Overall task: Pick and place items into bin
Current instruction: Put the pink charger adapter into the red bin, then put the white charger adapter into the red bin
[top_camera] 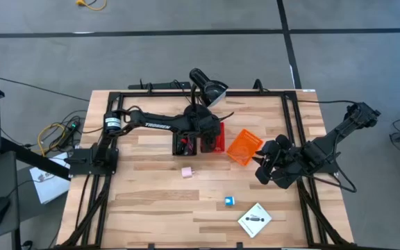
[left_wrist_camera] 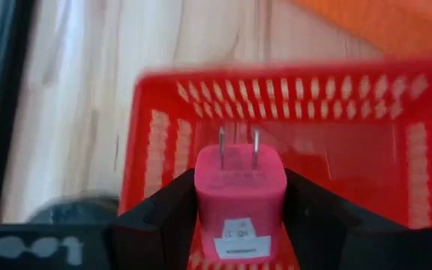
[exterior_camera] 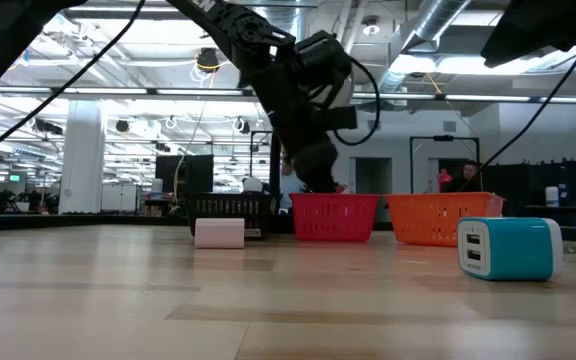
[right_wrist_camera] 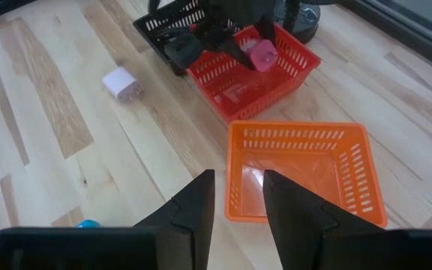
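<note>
My left gripper [left_wrist_camera: 240,217] is shut on a red-pink plug charger [left_wrist_camera: 240,196] over the red bin [left_wrist_camera: 163,127], which stands mid-table [top_camera: 212,137]. In the right wrist view the charger [right_wrist_camera: 262,54] shows above that bin. My right gripper [right_wrist_camera: 238,196] is open and empty beside the orange bin [right_wrist_camera: 306,169], on its right in the high view [top_camera: 266,164]. A white-pink piece [top_camera: 187,171], a blue cube [top_camera: 229,201] and a white card with a black mark [top_camera: 255,219] lie flat on the table. My left gripper pinches the charger's two opposite side faces [left_wrist_camera: 201,199] between its two fingers, near the labelled end. The two metal prongs [left_wrist_camera: 238,142] point away from the gripper. The charger is lifted clear, above the red bin's opening. The gripper comes at the bin from above.
A black bin [top_camera: 185,144] stands against the red bin's left side. A black desk lamp [top_camera: 207,87] stands at the far edge. Black frame rails [top_camera: 294,125] run along the table's sides. Bare wood lies between the bins and the near edge.
</note>
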